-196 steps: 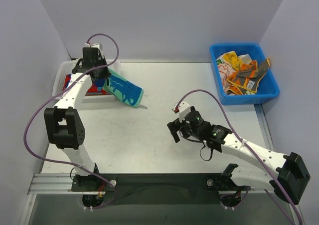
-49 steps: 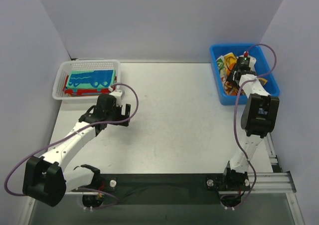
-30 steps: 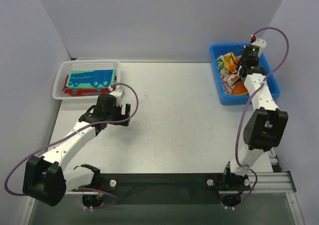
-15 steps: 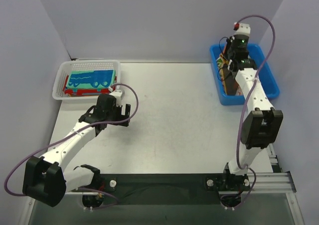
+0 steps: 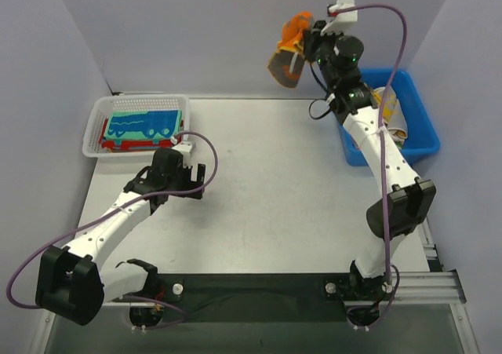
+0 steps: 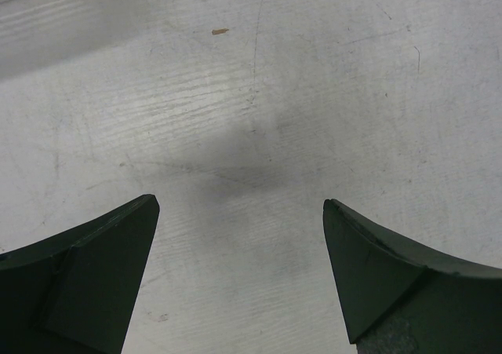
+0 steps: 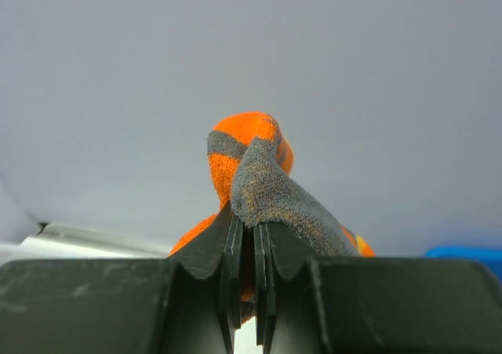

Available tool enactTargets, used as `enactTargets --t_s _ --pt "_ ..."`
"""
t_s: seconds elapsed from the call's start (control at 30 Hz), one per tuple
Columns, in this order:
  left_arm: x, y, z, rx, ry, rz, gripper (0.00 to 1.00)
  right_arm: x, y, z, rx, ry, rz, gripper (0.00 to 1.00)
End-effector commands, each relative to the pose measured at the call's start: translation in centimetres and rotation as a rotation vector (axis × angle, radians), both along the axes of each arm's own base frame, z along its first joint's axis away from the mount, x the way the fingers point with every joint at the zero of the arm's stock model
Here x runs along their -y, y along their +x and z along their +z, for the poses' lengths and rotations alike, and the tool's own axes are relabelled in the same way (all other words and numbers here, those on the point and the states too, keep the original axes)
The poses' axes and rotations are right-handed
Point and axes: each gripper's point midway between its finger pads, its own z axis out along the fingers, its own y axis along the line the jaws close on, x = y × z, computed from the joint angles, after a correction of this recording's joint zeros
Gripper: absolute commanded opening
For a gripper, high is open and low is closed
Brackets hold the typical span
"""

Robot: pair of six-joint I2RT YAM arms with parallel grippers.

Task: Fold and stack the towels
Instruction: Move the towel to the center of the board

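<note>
Hanging from right pincer (image 7: 247, 240), one grey-orange towel (image 5: 287, 59); two towels (image 5: 145, 125) stacked.

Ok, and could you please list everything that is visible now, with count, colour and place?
teal towel: one, teal with blue print, folded, top of the stack in the basket
red-and-blue towel: one, under it, only edges show
grey-and-orange towel: one, hanging in the air
loose towels: count unclear, yellow and white, in the bin
basket: one, white mesh, far left
bin: one, blue, far right
table: one, pale grey
left gripper: open, over bare table
right gripper: shut on the grey-and-orange towel
</note>
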Motion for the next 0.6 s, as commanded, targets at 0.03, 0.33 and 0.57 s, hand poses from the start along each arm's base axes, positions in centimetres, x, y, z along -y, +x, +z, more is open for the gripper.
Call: enactTargets --t_s 0.03,0.33,0.57 --pt "0.7 1.1 2.8 0.077 -0.039 -0.001 0.97 -3.0 -3.2 -5.1 -0.070 0.120 0.018 0.05" --pt "-0.3 0.9 4.5 0.138 -0.045 0.043 0.98 -11.8 -26.0 -32.5 -0.892 -0.016 0.345 0.26" --pt "0.6 0.9 5.0 0.138 -0.104 0.035 0.97 -7.1 -33.6 -34.0 -1.008 -0.193 0.360 0.50"
